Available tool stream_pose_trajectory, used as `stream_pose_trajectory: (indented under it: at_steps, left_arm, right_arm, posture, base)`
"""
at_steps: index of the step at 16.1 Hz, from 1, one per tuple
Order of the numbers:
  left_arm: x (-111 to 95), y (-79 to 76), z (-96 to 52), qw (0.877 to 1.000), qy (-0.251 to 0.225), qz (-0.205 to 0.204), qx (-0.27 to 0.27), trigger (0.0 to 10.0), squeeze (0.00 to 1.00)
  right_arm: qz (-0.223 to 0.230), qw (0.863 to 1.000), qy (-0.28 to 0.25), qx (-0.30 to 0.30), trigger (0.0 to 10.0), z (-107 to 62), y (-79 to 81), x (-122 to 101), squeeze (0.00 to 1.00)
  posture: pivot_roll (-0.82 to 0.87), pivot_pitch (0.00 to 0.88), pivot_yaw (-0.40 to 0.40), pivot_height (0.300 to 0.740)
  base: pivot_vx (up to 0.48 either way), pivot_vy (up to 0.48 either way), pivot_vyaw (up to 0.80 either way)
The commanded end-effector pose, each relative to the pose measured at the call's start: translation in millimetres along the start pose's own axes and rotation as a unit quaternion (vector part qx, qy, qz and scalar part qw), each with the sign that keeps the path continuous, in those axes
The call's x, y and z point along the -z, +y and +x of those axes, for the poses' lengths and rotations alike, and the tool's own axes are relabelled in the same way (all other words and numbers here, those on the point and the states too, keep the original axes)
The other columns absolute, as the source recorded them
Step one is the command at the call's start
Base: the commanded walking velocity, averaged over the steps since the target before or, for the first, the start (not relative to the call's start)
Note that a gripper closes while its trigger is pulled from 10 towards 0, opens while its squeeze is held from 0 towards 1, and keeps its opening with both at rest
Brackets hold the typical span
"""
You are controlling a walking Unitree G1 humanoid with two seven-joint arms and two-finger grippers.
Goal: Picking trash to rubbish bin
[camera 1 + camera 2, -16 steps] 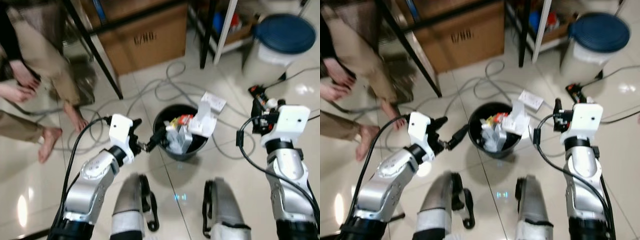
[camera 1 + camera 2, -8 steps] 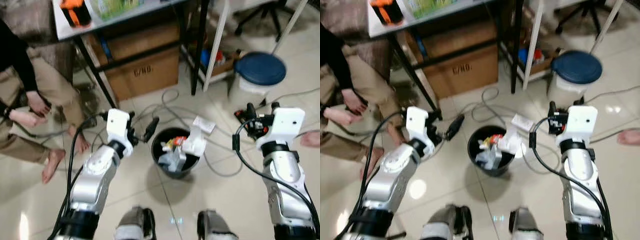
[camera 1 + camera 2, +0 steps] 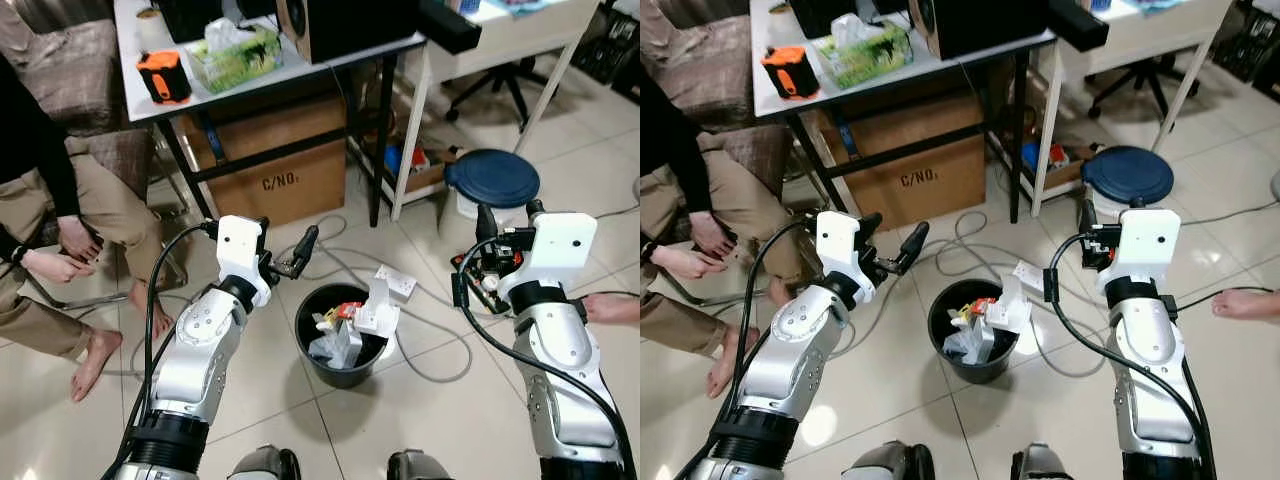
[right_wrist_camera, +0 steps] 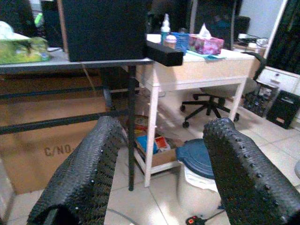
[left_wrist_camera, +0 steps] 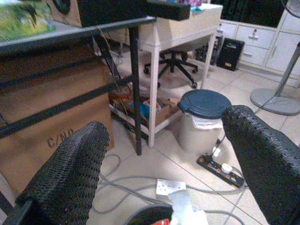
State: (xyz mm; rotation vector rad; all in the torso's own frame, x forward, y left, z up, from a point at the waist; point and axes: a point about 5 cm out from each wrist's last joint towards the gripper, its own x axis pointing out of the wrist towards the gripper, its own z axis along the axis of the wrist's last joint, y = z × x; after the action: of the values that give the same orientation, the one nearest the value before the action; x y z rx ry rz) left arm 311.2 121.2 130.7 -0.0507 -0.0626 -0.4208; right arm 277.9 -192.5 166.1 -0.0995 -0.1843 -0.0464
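Note:
A black round rubbish bin [image 3: 305,330] stands on the tiled floor in front of me. It holds crumpled white trash [image 3: 335,348], a red wrapper and a white carton [image 3: 381,306] that sticks up over its right rim. My left gripper [image 3: 285,243] is raised above and to the left of the bin, open and holding nothing. In the left wrist view its fingers [image 5: 70,173] stand wide apart over the bin's rim [image 5: 145,215]. My right gripper [image 3: 506,214] is held up to the right of the bin, also open and holding nothing.
A person sits at the left with bare feet [image 3: 90,360] on the floor, and another foot [image 3: 610,305] shows at the right. A black-framed table with a cardboard box [image 3: 285,175] under it stands behind the bin. Cables, a white socket strip [image 3: 396,284] and a blue-lidded bucket [image 3: 497,178] lie around.
The camera has risen and pulled back, so the table top has come into view. My left gripper has left the bin's rim and lifted almost straight up. The right arm is raised too.

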Motion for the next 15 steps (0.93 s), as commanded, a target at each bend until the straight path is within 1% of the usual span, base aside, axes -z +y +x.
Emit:
stream_pose_trajectory:
  at_steps: [1, 3, 5, 8, 9, 11, 14, 15]
  left_arm:
    - [3.1, 5.1, -3.2, 1.0, 0.005, 0.003, -0.017, 10.0, 0.0]
    - [3.4, 7.2, -3.1, 0.999, 0.001, 0.007, -0.031, 10.0, 0.0]
    - [3.7, 8.1, -2.2, 0.999, 0.002, 0.007, -0.036, 10.0, 0.0]
    - [5.5, 8.9, -1.3, 0.999, 0.007, 0.012, -0.037, 10.0, 0.0]
    - [5.1, 8.9, -1.1, 0.999, 0.006, 0.013, -0.039, 10.0, 0.0]
    - [4.6, 7.9, -1.0, 0.999, 0.004, 0.011, -0.041, 10.0, 0.0]
    - [5.6, 8.0, -4.1, 0.999, 0.0, 0.007, -0.048, 10.0, 0.0]
    - [5.9, 8.6, -5.3, 0.999, 0.0, 0.005, -0.051, 10.0, 0.0]
  right_arm:
    - [0.004, 1.0, 0.001, -0.016, 10.0, -3.1, 6.9, -2.2, 0.0]
    - [-0.001, 0.999, 0.0, -0.049, 10.0, -5.2, 17.1, -6.0, 0.0]
    - [-0.006, 0.998, -0.001, -0.064, 10.0, -5.9, 20.6, -7.6, 0.0]
    - [-0.009, 0.995, 0.003, -0.099, 10.0, -12.7, 32.5, -6.4, 0.0]
    - [-0.003, 0.995, 0.003, -0.103, 10.0, -13.6, 37.9, -6.5, 0.0]
    - [-0.006, 0.994, 0.003, -0.108, 10.0, -14.2, 44.4, -6.2, 0.0]
    - [0.007, 0.997, 0.008, -0.081, 10.0, -17.3, 47.8, -5.0, 0.0]
    - [0.004, 0.997, 0.01, -0.075, 10.0, -19.3, 48.6, -3.6, 0.0]
  posture:
    - [-0.1, 0.127, 0.072, 0.74]
    - [-0.11, 0.121, 0.077, 0.74]
    - [-0.11, 0.117, 0.082, 0.74]
    - [-0.11, 0.105, 0.087, 0.74]
    - [-0.11, 0.103, 0.085, 0.74]
    - [-0.1, 0.101, 0.076, 0.74]
    - [-0.1, 0.097, 0.061, 0.74]
    - [-0.1, 0.094, 0.054, 0.74]
  base:
    - [0.0, 0.0, 0.0]
    - [0.0, 0.0, 0.0]
    - [0.0, 0.0, 0.0]
    - [0.0, 0.0, 0.0]
    - [0.0, 0.0, 0.53]
    - [0.0, 0.0, 0.57]
    - [0.0, 0.0, 0.62]
    - [0.0, 0.0, 0.62]
